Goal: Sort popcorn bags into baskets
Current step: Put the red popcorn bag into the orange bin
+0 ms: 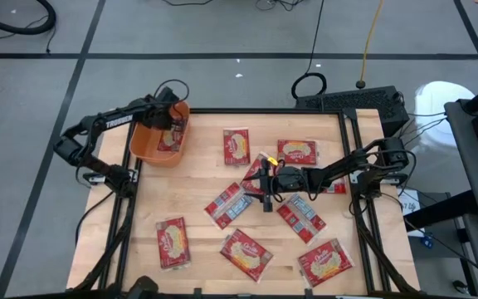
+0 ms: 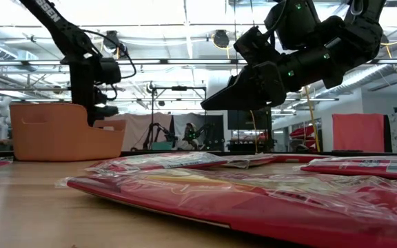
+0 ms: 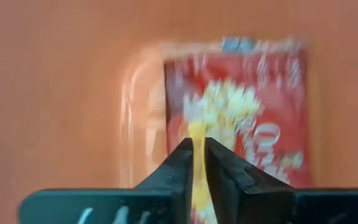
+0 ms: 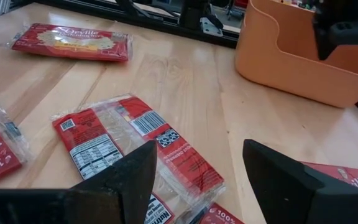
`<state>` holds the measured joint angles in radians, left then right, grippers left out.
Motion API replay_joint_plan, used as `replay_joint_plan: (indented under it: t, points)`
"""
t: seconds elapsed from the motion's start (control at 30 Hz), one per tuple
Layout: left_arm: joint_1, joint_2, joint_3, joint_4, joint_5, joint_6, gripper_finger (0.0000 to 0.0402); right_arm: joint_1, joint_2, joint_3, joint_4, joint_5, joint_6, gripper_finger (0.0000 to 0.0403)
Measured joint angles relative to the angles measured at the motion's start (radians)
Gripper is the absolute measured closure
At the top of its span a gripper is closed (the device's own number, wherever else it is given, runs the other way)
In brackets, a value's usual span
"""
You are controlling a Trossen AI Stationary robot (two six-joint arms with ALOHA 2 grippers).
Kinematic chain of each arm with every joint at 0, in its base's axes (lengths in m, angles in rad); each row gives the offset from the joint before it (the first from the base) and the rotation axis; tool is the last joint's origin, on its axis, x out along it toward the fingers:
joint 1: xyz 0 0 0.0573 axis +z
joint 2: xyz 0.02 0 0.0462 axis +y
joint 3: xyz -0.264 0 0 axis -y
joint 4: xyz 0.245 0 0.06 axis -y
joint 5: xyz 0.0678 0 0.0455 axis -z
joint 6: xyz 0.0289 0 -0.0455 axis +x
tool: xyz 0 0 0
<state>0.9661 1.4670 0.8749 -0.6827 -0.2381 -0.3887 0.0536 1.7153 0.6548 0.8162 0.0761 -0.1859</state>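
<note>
The orange basket (image 1: 143, 145) stands at the table's far left corner, and one red popcorn bag (image 3: 247, 106) lies flat on its floor. My left gripper (image 3: 199, 149) hangs over that bag inside the basket, its fingers drawn together to a thin slit with nothing between them. Several more popcorn bags lie flat on the wooden table, among them one with its silver-and-red side up (image 4: 129, 143). My right gripper (image 4: 197, 171) hovers open above the table's middle (image 1: 265, 184), over that bag and clear of it.
Loose bags lie near the front edge (image 1: 172, 242), (image 1: 246, 253), (image 1: 324, 264) and toward the far side (image 1: 236, 146), (image 1: 297, 152). Bare wood (image 1: 193, 187) shows between the basket and the middle bags. Black frame rails (image 1: 351, 141) run along the table's edges.
</note>
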Motion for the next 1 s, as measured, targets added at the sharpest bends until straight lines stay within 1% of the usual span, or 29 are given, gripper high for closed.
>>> replay_joint_plan:
  t: [0.1, 0.2, 0.33, 0.4, 0.47, 0.53, 0.6, 0.73, 0.93, 1.0]
  points:
    - [0.005, 0.0, 0.0, -0.073, 0.024, 0.024, 0.0304, 0.0, 0.0, 0.0, -0.002, 0.0, -0.002, 0.017]
    - [0.004, 0.0, 0.0, -0.113, 0.028, 0.031, 0.0251, 0.001, 0.0, 0.0, -0.002, -0.004, -0.002, 0.017]
    - [-0.001, 0.013, -0.01, -0.117, 0.02, 0.043, 0.0185, 0.001, 0.0, 0.0, -0.004, -0.034, 0.0, 0.017]
    - [-0.005, 0.025, -0.018, -0.124, 0.0, 0.042, 0.016, 0.001, 0.0, 0.0, -0.004, -0.05, 0.001, 0.017]
    - [-0.013, 0.034, -0.018, -0.117, -0.012, 0.039, 0.0143, 0.002, 0.0, 0.0, -0.005, -0.053, 0.002, 0.017]
    - [-0.017, 0.044, -0.018, -0.119, -0.015, 0.036, 0.0138, 0.002, 0.0, 0.0, -0.005, -0.052, 0.008, 0.017]
    - [-0.017, 0.051, -0.018, -0.122, -0.013, 0.034, 0.014, 0.002, 0.0, 0.0, -0.005, -0.052, 0.009, 0.017]
    - [-0.01, 0.082, -0.018, -0.12, 0.016, 0.027, 0.016, 0.002, 0.0, 0.0, -0.005, -0.052, 0.009, 0.017]
    - [-0.013, 0.103, -0.018, -0.108, 0.009, 0.01, 0.0187, 0.002, 0.0, 0.0, -0.005, -0.053, 0.009, 0.017]
    - [-0.013, 0.104, -0.018, -0.099, 0.046, 0.003, 0.0194, 0.002, 0.0, 0.0, -0.005, -0.055, 0.009, 0.017]
